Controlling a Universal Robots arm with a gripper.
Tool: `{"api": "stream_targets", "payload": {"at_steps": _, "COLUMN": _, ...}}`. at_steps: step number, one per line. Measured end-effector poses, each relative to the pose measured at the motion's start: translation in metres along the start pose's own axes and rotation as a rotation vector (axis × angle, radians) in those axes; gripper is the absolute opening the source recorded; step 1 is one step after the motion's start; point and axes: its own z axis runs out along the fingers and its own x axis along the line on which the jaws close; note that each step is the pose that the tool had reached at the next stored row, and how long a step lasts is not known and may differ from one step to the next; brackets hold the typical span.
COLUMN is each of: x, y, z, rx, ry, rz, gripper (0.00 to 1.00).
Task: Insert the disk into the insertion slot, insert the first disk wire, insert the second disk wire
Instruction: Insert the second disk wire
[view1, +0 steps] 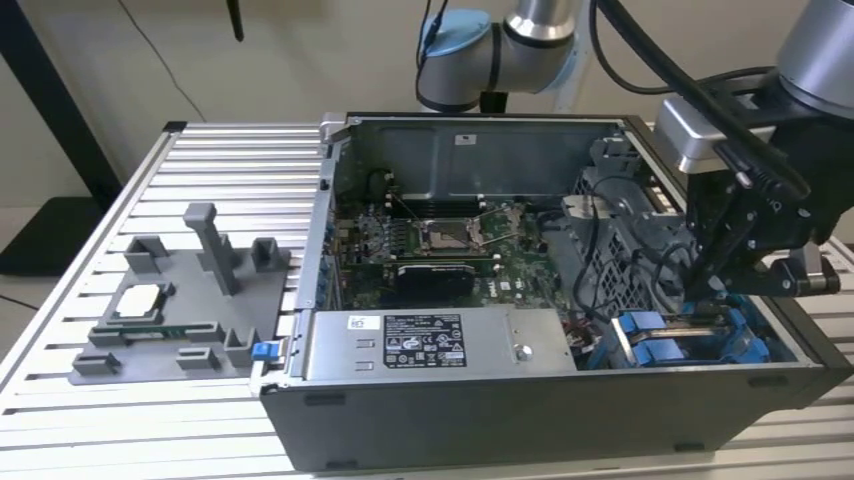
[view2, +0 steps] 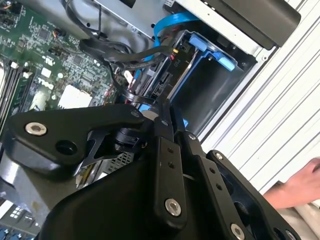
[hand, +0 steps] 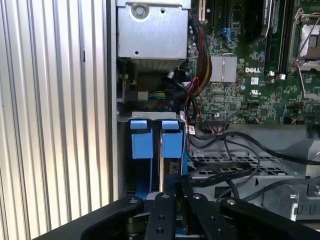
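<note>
My gripper (view1: 703, 285) hangs low in the open computer case, at the exterior view's right, right over the insertion slot (view1: 687, 340). That slot is a grey metal bay with blue plastic tabs (hand: 142, 139); one compartment (view2: 210, 95) stands open and dark. In both wrist views the fingers lie close together, and the gripper (view2: 164, 107) looks shut on the end of a black disk wire (hand: 220, 172) that runs in from the motherboard side to the gripper (hand: 179, 184). More black wires (view2: 120, 52) bunch just beyond the tips. The disk is hidden.
A grey power-supply box (view1: 427, 345) sits along the case's front wall. The motherboard with its square silver socket (view1: 447, 235) lies behind it. A grey fixture (view1: 187, 300) stands on the slatted table on the exterior view's left. A person's hand (view2: 300, 187) rests on the slats outside the case.
</note>
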Motion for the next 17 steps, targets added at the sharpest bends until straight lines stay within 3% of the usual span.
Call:
{"api": "stream_targets", "payload": {"at_steps": 3, "x": 0.0006, "y": 0.0003, "z": 0.0039, "rx": 0.0043, "ry": -0.0034, "rz": 0.002, "gripper": 0.00}}
{"api": "stream_targets", "payload": {"at_steps": 10, "x": 0.0013, "y": 0.0007, "z": 0.0116, "rx": 0.0086, "ry": -0.0188, "rz": 0.015, "gripper": 0.00}}
{"api": "stream_targets", "payload": {"at_steps": 17, "x": 0.0017, "y": -0.0029, "z": 0.0182, "rx": 0.0101, "ry": -0.0507, "rz": 0.040, "gripper": 0.00}}
